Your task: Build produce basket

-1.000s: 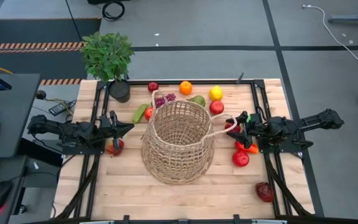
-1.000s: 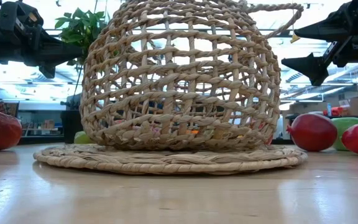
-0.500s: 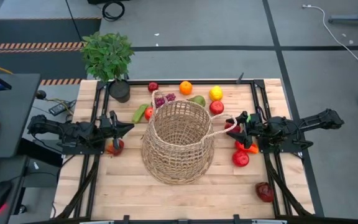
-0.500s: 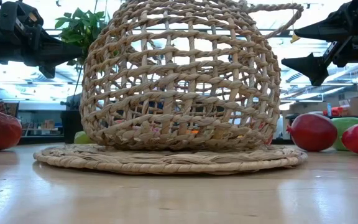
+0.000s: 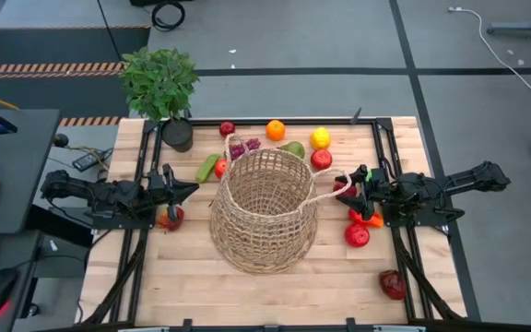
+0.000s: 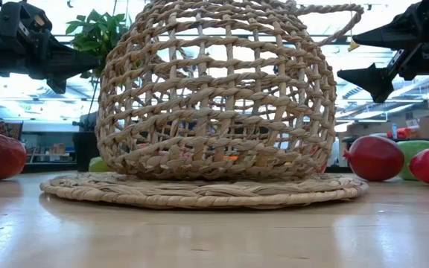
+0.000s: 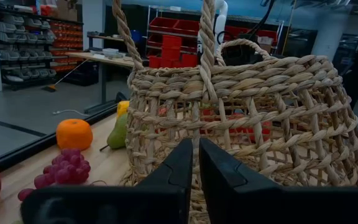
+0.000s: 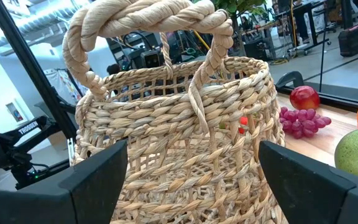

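The tan wicker basket (image 5: 264, 210) stands upright mid-table on its wide flat base (image 6: 199, 190). Produce lies around it on the table: an orange (image 5: 275, 130), a lemon (image 5: 320, 138), grapes (image 5: 243, 148), a cucumber (image 5: 208, 167) and red apples (image 5: 357, 235). My left gripper (image 5: 192, 189) hovers shut and level, just left of the basket, pointing at its wall (image 7: 247, 118). My right gripper (image 5: 339, 185) hovers open on the basket's right. One loop handle (image 8: 148, 22) rises just ahead of its spread fingers (image 8: 98, 177), and I see no touch.
A potted plant (image 5: 159, 83) stands at the table's far left corner. A red fruit (image 5: 171, 219) lies under my left arm. A pepper (image 5: 367, 219) lies under my right arm, and a dark red fruit (image 5: 393, 284) sits near the front right. Bare wood shows along the near edge.
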Controlling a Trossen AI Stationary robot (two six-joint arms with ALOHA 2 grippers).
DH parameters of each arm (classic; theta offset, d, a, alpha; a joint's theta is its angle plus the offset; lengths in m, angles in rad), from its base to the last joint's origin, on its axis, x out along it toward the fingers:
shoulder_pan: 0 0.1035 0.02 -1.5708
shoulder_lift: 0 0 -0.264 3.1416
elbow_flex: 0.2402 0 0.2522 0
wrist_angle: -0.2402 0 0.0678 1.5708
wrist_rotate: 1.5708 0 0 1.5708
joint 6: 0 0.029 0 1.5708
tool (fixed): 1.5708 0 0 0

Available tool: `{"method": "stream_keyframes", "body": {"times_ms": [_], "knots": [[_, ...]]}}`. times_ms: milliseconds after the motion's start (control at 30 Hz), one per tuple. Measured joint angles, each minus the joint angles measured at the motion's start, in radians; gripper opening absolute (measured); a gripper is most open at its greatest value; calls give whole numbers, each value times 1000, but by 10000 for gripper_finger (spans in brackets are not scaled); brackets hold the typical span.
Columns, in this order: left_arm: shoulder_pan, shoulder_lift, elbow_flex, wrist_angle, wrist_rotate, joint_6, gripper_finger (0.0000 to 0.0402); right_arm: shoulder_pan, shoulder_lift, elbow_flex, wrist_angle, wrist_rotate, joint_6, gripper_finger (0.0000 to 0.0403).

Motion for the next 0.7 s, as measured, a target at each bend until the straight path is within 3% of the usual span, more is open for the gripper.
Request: {"method": "stream_keyframes", "body": {"times_ms": [367,467,700], "knots": [[0,0,0,0,0,0,29,0,0,0,11,25,1,365],[0,0,0,0,0,0,33,0,0,0,53,57,82,365],[0,0,0,0,0,0,33,0,0,0,144,-17,141,365]]}}
